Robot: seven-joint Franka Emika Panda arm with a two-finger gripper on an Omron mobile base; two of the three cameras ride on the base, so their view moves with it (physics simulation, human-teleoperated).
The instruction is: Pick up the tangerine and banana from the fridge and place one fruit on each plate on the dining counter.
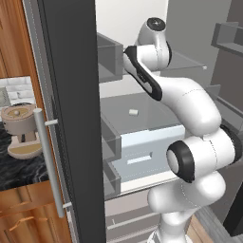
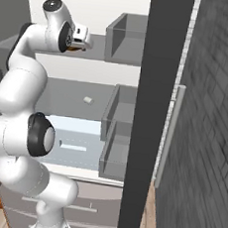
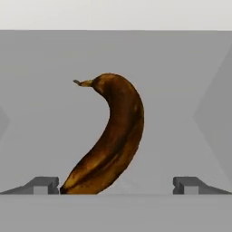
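Gripper [image 3: 116, 186]: held open, with the two dark fingertips [image 3: 43, 185] set wide apart at the bottom of the hand view; nothing is gripped.
Banana [image 3: 111, 138]: laid flat on a grey fridge shelf [image 3: 45, 90], between the two fingertips and nearer the left one; the lower end is seen just beside that fingertip, though contact cannot be confirmed. The stem is pointed away from the hand and curled to the left.
Arm [image 1: 190, 109]: extended into the open fridge [image 1: 71, 95] at upper-shelf height, as seen in both base views.
Drawer [image 1: 142, 152]: pale blue-white, seated below the middle shelf.
White block [image 1: 133, 112]: a small piece, rested on the middle shelf above the drawer.
Door bins [image 2: 118, 114]: grey, translucent, mounted on the inner side of the door.
Handle [image 1: 49, 161]: a long bar, fixed to the dark door front.
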